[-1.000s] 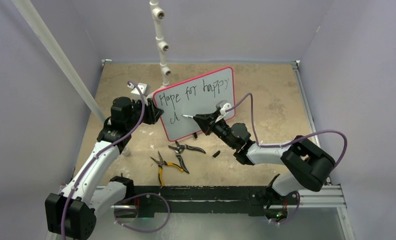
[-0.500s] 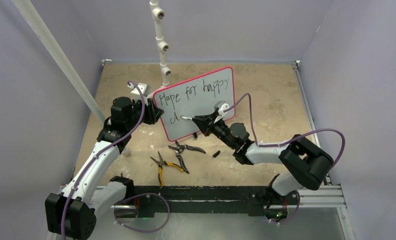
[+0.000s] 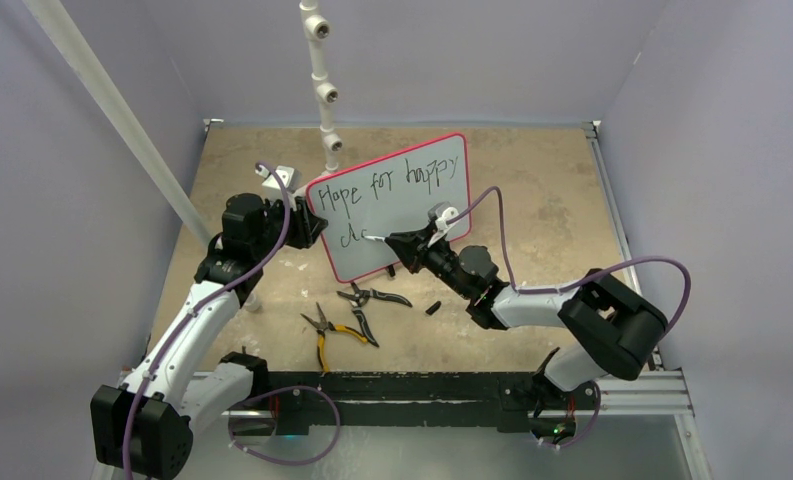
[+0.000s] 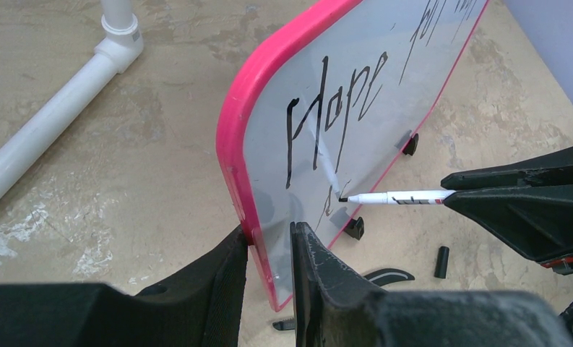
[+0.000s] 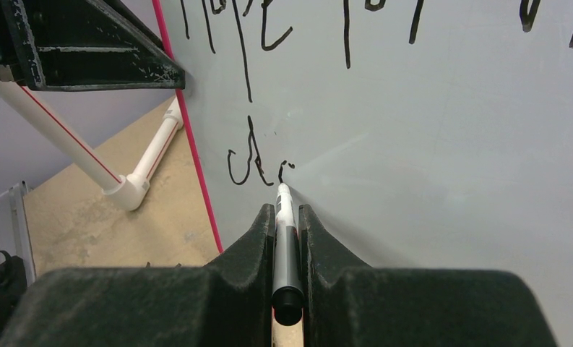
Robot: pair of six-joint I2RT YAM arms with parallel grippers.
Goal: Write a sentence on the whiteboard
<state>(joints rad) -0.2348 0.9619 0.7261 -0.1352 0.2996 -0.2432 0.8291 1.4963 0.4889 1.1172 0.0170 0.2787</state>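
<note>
The whiteboard (image 3: pixel 424 212) stands tilted on the table, red-pink frame and black feet. The sentence (image 3: pixel 392 180) reads "Hope for happy" on the top line, with a "d" (image 5: pixel 241 163) and a small curl (image 5: pixel 286 168) beneath it. My left gripper (image 4: pixel 269 230) is shut on the whiteboard's left edge (image 4: pixel 234 155), one finger on each face. My right gripper (image 5: pixel 287 210) is shut on a white marker (image 5: pixel 284 199). The marker's black tip (image 4: pixel 343 198) touches the board just right of the "d".
Two pairs of pliers lie in front of the board, one black (image 3: pixel 374 296) and one yellow-handled (image 3: pixel 329 332). The marker cap (image 3: pixel 433 307) lies on the table beside them. A white pipe stand (image 3: pixel 324 95) rises behind the board, with its foot pipe (image 4: pixel 59 108) left of it.
The marker tip has shifted slightly down the board and left a small new stroke right of the "d". My left arm and the board have stayed still.
</note>
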